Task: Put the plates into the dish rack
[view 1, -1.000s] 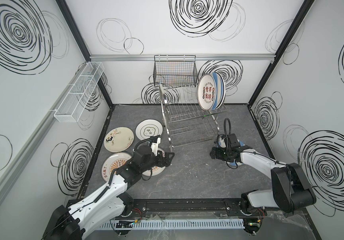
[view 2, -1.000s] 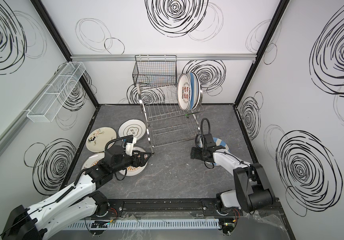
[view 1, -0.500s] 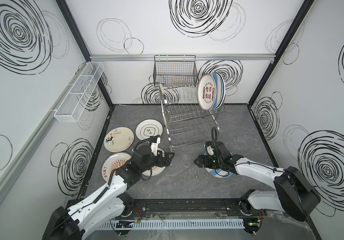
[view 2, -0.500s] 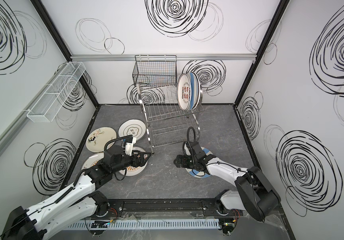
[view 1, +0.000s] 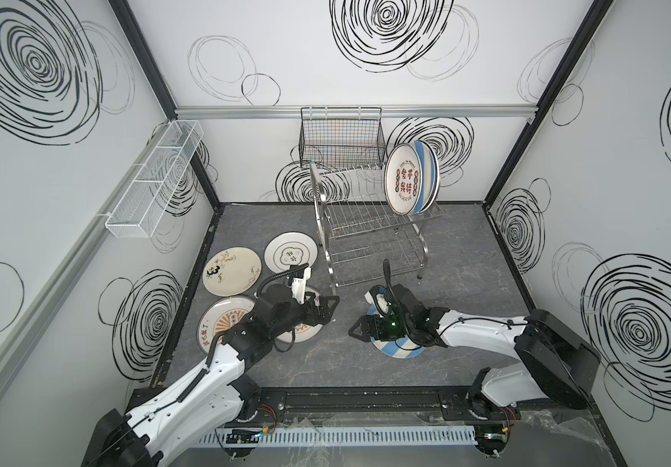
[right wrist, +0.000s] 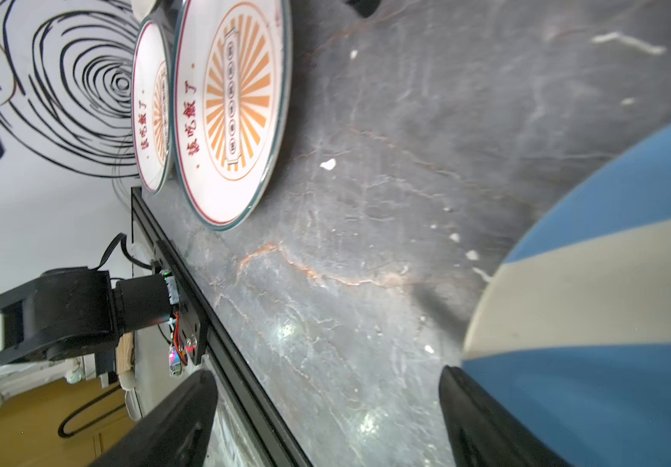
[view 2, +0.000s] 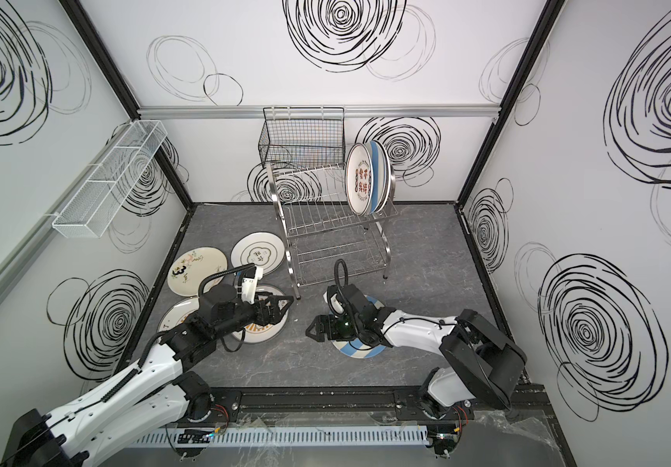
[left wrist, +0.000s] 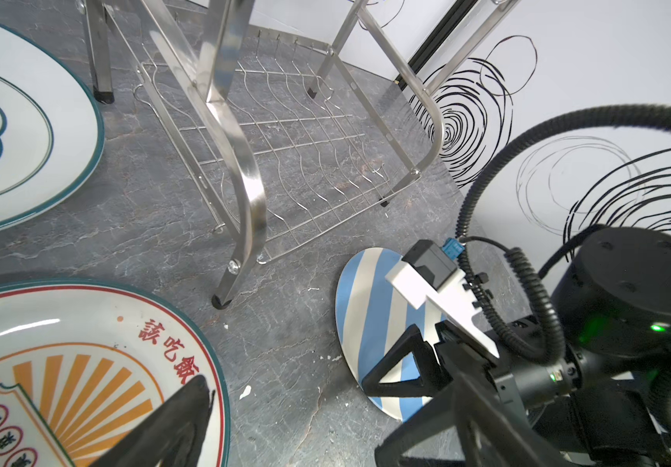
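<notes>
Our right jaws stand wide open, one just beside the rim of the striped plate (view 1: 400, 349) lying flat on the table (view 1: 471, 279), lower middle; we think they are lining up a pinch. Left jaws hang open, empty, over the sunburst plate (left wrist: 62, 364). The rack (view 1: 370, 230), upper middle, holds three plates (view 1: 406, 182).

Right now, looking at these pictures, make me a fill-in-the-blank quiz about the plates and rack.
The plates standing in the dish rack sit on its ___ tier.
The right arm's fingers stand ___ by the blue-striped plate's edge.
On the table, ___ plates lie flat.
Missing: upper; open; five.
</notes>
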